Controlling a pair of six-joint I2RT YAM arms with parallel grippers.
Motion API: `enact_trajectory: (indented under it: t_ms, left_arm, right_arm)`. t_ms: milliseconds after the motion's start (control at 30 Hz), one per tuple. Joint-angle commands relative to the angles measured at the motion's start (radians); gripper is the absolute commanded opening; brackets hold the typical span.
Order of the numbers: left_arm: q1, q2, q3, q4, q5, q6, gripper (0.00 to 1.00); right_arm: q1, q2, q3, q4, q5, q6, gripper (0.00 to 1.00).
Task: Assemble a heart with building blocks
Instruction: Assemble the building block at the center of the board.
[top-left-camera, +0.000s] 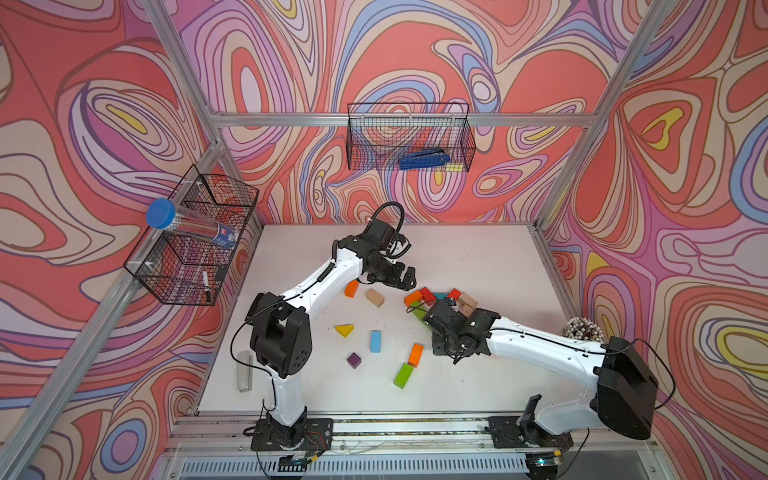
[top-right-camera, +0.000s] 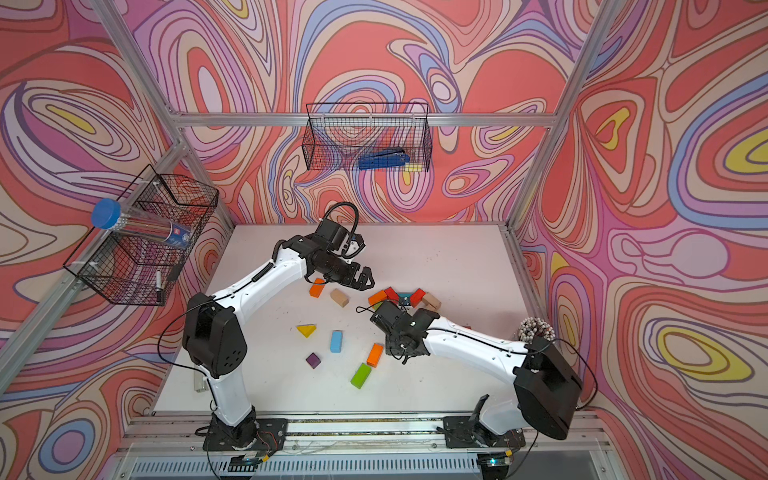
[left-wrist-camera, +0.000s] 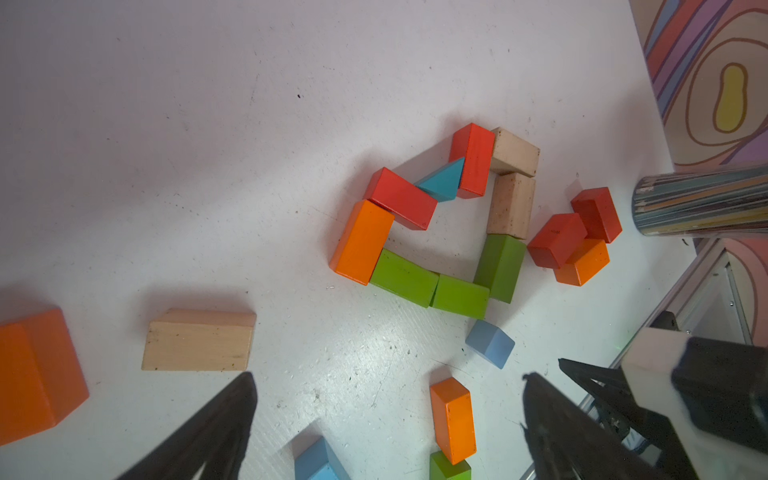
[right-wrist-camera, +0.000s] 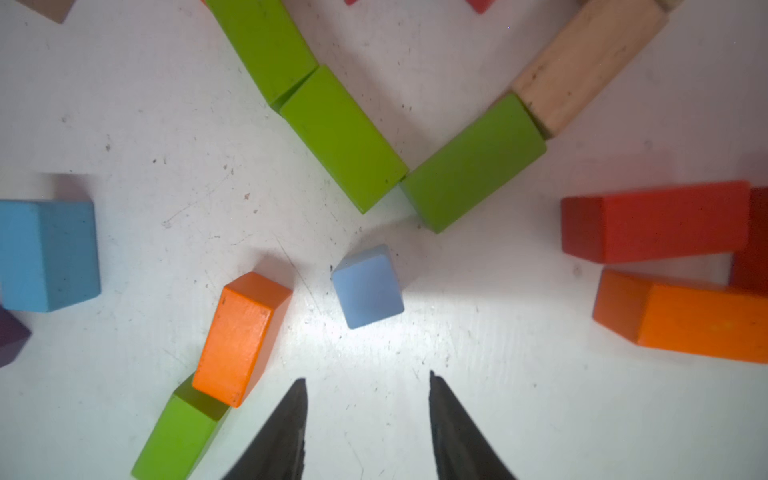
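Counting now: four red bricks (left-wrist-camera: 399, 199), four orange bricks (left-wrist-camera: 361, 241), four green bricks (left-wrist-camera: 403, 278), level at four apiece! Three plain wooden blocks (left-wrist-camera: 511, 205). One light blue brick (top-left-camera: 375, 341), one light blue cube (right-wrist-camera: 368, 286). One teal triangle (left-wrist-camera: 442, 183), one yellow triangle (top-left-camera: 344, 330), one purple cube (top-left-camera: 353, 360). That makes twenty blocks. Two wire baskets (top-left-camera: 374, 137). One blue stapler (top-left-camera: 422, 160), one grey stapler (top-left-camera: 245, 371): two staplers. And one blue-capped tube (top-left-camera: 191, 226).

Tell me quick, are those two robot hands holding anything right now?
Left gripper: open wide, holding nothing.
Right gripper: open, empty; a small light blue wooden cube lies just ahead, untouched.
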Motion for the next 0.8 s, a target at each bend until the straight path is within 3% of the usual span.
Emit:
enact_trajectory:
  t_ms: [0, 300, 767]
  left_arm:
    - [0.004, 0.000, 0.011, -0.011, -0.001, -0.011, 1.00]
    - [0.005, -0.004, 0.010, -0.009, -0.002, -0.011, 1.00]
    - [0.005, -0.006, 0.008, -0.010, 0.005, -0.011, 1.00]
  right_arm:
    - [-0.003, 0.001, -0.028, 0.028, -0.035, 0.147, 0.45]
    - [-0.002, 0.087, -0.075, 0.147, -0.097, 0.194, 0.38]
    - [-0.042, 0.160, -0.064, 0.164, -0.039, 0.186, 0.28]
